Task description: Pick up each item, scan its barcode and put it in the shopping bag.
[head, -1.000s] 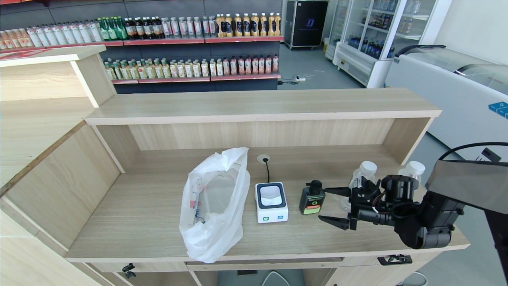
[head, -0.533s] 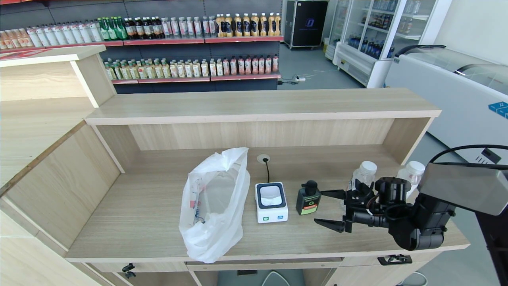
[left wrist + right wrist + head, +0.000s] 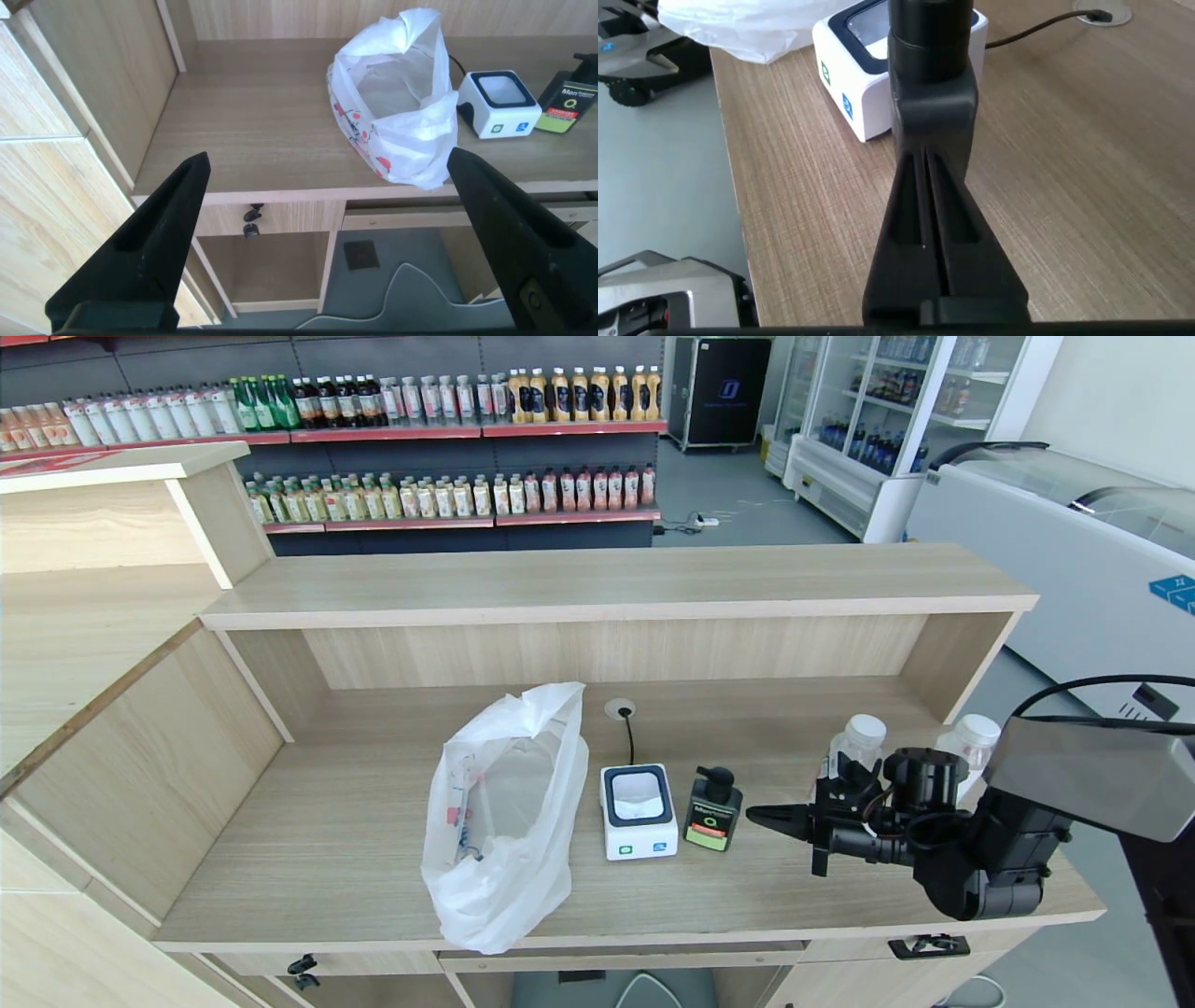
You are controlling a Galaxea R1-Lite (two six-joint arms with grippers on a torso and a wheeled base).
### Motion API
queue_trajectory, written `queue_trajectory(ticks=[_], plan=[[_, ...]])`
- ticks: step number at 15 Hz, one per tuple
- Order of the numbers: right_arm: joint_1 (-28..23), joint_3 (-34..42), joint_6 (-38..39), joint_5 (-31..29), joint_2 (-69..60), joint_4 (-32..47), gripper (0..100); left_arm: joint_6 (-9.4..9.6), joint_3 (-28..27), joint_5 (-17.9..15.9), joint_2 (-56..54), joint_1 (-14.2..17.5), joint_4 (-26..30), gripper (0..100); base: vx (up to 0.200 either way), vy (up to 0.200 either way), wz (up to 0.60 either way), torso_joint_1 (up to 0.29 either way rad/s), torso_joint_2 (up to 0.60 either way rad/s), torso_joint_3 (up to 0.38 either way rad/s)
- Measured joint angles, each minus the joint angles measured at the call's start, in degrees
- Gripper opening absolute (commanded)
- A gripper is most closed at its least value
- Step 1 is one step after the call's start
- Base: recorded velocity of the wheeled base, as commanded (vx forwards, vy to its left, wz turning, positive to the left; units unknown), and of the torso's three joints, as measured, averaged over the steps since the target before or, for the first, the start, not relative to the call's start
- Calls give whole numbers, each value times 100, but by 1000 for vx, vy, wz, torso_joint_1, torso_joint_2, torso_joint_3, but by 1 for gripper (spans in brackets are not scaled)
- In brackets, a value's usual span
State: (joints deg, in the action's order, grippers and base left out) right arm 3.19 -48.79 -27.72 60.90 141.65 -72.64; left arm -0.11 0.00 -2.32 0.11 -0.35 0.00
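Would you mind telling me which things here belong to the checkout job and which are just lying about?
For the job:
shopping bag
scanner
pump bottle
left capped bottle
right capped bottle

Just lying about:
drinks shelves
chest freezer
glass-door fridge

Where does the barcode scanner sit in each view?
Head view: scanner at centre, between bag and pump bottle.
Left wrist view: scanner between the same bag and pump bottle.
Right wrist view: scanner close ahead, bag beyond it.
Shared landmark: the white bag.
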Motion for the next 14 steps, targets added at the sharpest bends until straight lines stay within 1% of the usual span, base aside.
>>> queue_trajectory(ticks=[6,9,10,11,14], plan=[[-221,411,-2,-11,-475,57,0,1,0,0,0,0,0,100,0,0,0,0,0,0],[-157,560,-20,-327,-675,61,0,1,0,-2,0,0,0,100,0,0,0,0,0,0],[-133,601,-17,-505,-742,68,100,0,0,0,0,0,0,100,0,0,0,0,0,0],[-122,679,-9,-586,-813,80,100,0,0,2,0,0,0,100,0,0,0,0,0,0],[-94,836,17,-569,-922,101,100,1,0,-2,0,0,0,100,0,0,0,0,0,0]])
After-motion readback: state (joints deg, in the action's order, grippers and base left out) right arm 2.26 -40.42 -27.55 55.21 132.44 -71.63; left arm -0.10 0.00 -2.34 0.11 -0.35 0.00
